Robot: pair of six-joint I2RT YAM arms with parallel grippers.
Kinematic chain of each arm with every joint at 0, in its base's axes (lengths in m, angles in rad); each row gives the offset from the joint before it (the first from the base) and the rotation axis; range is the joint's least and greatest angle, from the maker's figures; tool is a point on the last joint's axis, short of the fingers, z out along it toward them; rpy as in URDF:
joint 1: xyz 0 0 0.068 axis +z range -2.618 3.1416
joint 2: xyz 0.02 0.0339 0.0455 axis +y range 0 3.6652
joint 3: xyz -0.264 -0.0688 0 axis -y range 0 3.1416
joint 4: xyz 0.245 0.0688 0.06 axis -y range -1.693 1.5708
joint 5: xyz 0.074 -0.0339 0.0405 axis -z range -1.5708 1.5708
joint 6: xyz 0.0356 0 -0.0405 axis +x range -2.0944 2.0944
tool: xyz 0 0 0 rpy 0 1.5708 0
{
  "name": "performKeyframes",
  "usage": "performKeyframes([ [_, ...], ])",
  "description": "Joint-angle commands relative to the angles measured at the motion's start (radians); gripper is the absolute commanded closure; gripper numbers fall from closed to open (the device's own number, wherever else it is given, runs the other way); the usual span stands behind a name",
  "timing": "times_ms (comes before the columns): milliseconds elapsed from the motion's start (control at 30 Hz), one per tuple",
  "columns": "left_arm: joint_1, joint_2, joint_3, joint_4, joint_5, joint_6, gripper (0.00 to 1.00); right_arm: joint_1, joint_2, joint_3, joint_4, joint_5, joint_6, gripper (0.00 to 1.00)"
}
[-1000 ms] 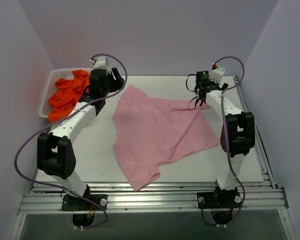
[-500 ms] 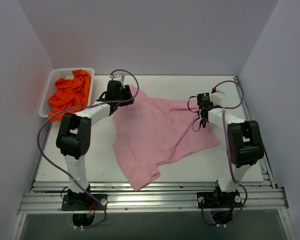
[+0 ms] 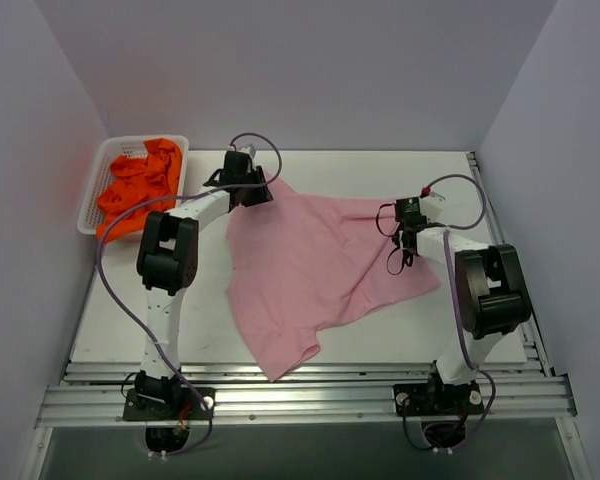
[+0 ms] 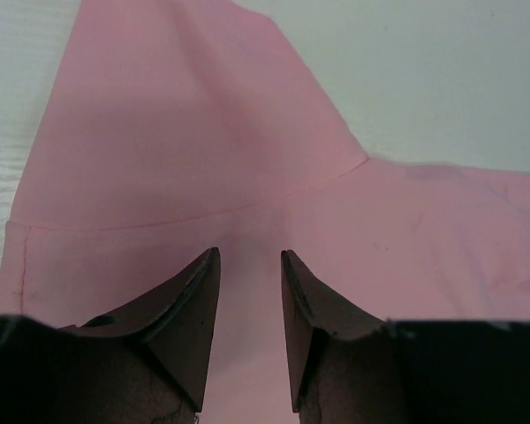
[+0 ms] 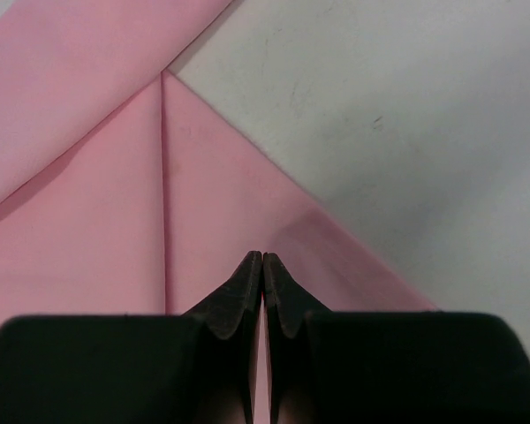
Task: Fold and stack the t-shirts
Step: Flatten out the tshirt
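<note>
- Top external shows the left claw [image 4: 250, 256], which a second ago was up by the basket [image 3: 90, 205] of orange t-shirts [image 3: 140, 185], now swung over the far left corner of the pink t-shirt [image 3: 320, 265]. The basket sits well off to that claw's left.
- Its fingers stand apart, with a sleeve seam and pink cloth directly beneath and ahead of the gap; nothing is gripped.
- The right claw [image 5: 262, 256] has dropped closer in along the shirt's right edge. Its fingers are pressed together with the tips on pink cloth, though it is unclear whether any fabric is pinched between them.
- The pink shirt lies spread but skewed on the worktop [image 3: 360, 170], its outline unchanged. The arms are probably just lining up to grasp, and folding has not started.
- No brand, label or writing is legible.
</note>
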Motion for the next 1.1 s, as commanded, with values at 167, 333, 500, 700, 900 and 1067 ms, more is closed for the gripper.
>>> performKeyframes([
  [167, 0.025, 0.048, 0.091, -0.091, 0.055, -0.018, 0.64, -0.012, 0.044, -0.035, 0.049, -0.056, 0.014, 1.00],
  [333, 0.053, 0.140, 0.252, -0.248, 0.101, 0.005, 0.77, -0.046, 0.014, -0.085, 0.023, -0.068, 0.043, 1.00],
  [500, 0.074, 0.230, 0.402, -0.406, 0.098, 0.033, 0.86, -0.098, -0.026, -0.146, -0.017, -0.099, 0.063, 1.00],
  [700, 0.105, 0.362, 0.681, -0.633, 0.006, 0.067, 0.87, -0.145, -0.040, -0.114, -0.175, -0.053, 0.130, 1.00],
  [900, 0.160, 0.461, 0.844, -0.717, 0.013, 0.051, 0.87, -0.201, -0.088, -0.134, -0.282, -0.071, 0.213, 1.00],
  [1067, 0.186, 0.455, 0.875, -0.682, 0.041, 0.057, 0.87, -0.199, -0.219, -0.184, -0.322, -0.031, 0.256, 1.00],
])
